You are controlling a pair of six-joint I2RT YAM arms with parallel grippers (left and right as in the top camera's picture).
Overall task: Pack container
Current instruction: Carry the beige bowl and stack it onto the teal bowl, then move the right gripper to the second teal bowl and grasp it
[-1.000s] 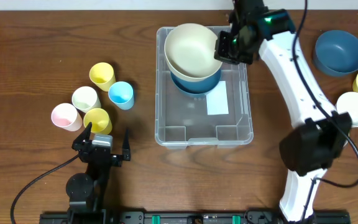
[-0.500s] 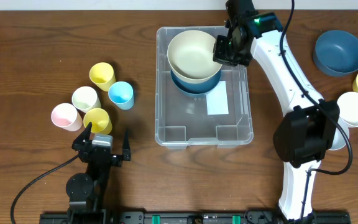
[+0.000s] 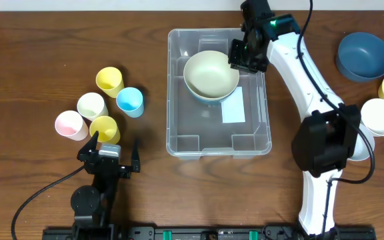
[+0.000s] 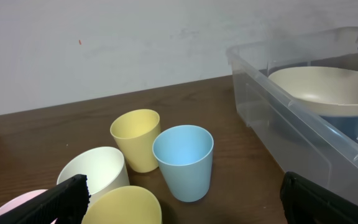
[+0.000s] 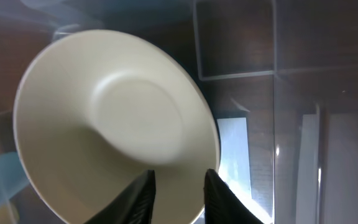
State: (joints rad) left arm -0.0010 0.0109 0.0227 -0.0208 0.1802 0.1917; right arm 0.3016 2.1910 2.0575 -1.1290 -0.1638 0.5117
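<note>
Item: the container (image 3: 199, 130), a clear bin, mid-desk (image 3: 45, 40). Contents: cream bowl (image 3: 211, 73), nested in the lower blue bowl (image 4: 353, 124).

Above the cream rim: the right gripper (image 5: 179, 180), jaws apart (holding nothing, as far as I can see).

By the cups (image 3: 109, 79): the left gripper (image 3: 116, 143), idle, jaws wide.

Step, I'd judge: bowl placed. Next: rise clear, then fetch the spare blue bowl (image 3: 364, 57), far right.

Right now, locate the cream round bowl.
Overhead, the cream round bowl sits in the far half of the clear plastic bin, nested in a blue bowl.
</note>
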